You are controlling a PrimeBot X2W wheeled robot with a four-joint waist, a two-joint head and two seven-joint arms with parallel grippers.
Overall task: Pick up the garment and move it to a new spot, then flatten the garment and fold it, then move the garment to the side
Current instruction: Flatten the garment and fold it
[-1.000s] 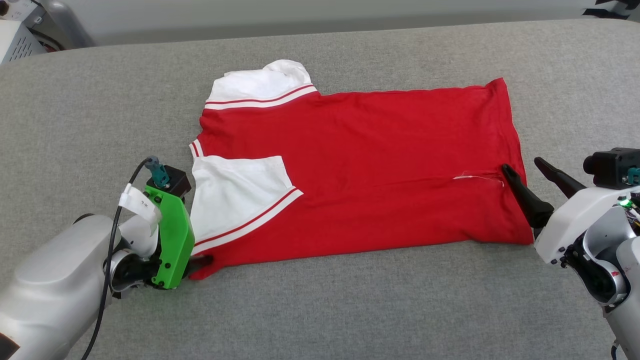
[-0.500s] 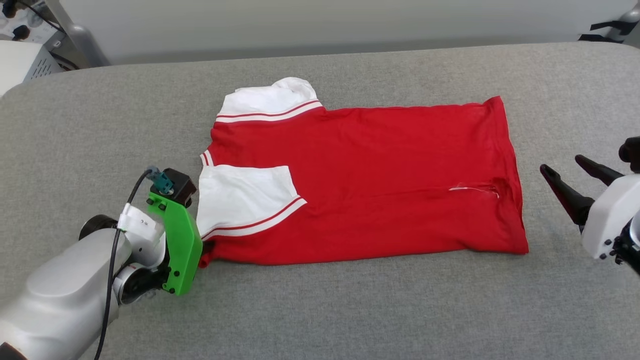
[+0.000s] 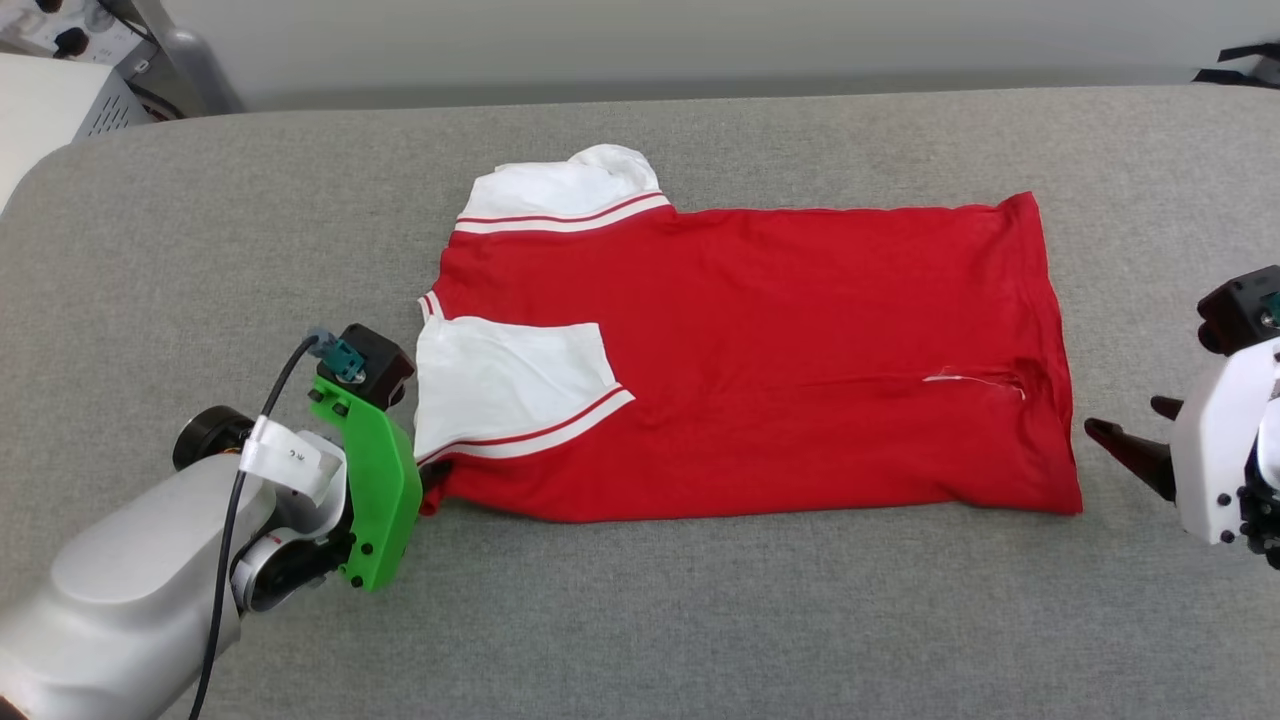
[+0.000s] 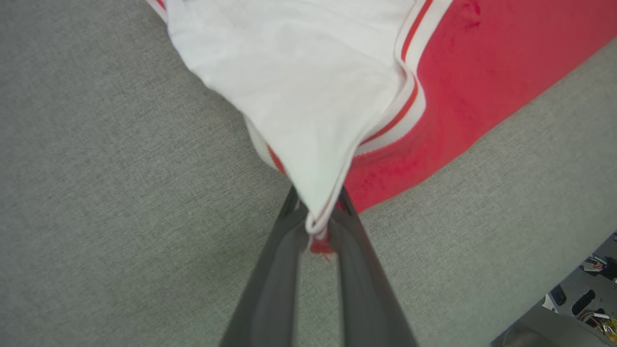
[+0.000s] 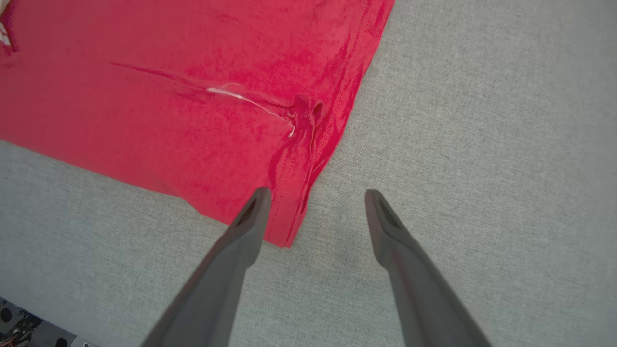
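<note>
The left gripper [image 4: 318,205] was clamped on a sleeve-side corner of the red jersey T-shirt [image 3: 780,350], spread on the grey counter [image 3: 640,620] ahead of it. The right gripper [image 5: 318,193] stood wide, empty, just beside the hem.

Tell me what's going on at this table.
A two-armed robot is working on a red garment that lies spread on a grey padded surface, with one white sleeve lying over the red body. The left gripper is shut on the garment's near corner beside that sleeve. The right gripper is open at the hem end and grips nothing. The garment is mostly flat, with a small pucker near the hem.
</note>
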